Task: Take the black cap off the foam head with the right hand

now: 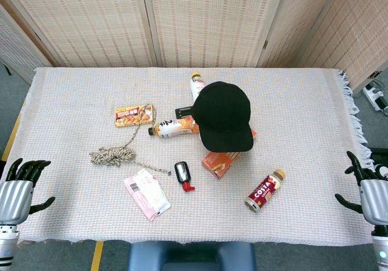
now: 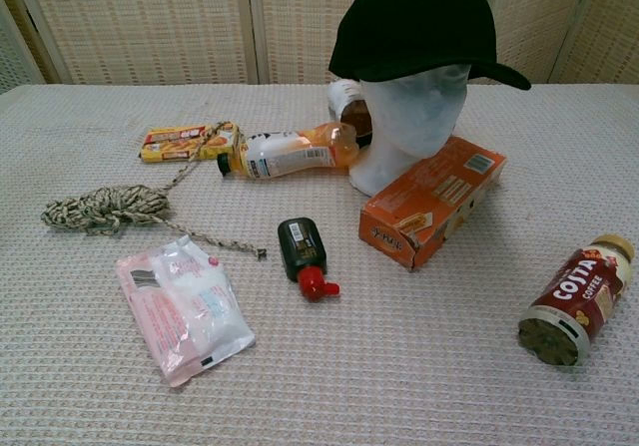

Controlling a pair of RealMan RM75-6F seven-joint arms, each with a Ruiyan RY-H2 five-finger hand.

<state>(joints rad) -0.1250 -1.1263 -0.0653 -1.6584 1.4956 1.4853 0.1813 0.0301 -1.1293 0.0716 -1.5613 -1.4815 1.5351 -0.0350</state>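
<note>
The black cap (image 1: pixel 223 116) (image 2: pixel 413 22) sits on the white foam head (image 2: pixel 411 117) at the middle of the table, its brim toward the near right. In the head view my right hand (image 1: pixel 368 187) hangs at the table's near right corner, far from the cap, fingers apart and holding nothing. At the near left corner my left hand (image 1: pixel 18 185) is likewise open and holds nothing. Neither hand shows in the chest view.
An orange box (image 2: pixel 429 202) lies against the foam head's base. An orange drink bottle (image 2: pixel 290 152), a Costa coffee bottle (image 2: pixel 577 298), a small black bottle with a red cap (image 2: pixel 303 251), a rope (image 2: pixel 110 209), a snack pack (image 2: pixel 185 141) and a wipes pack (image 2: pixel 185 306) lie around.
</note>
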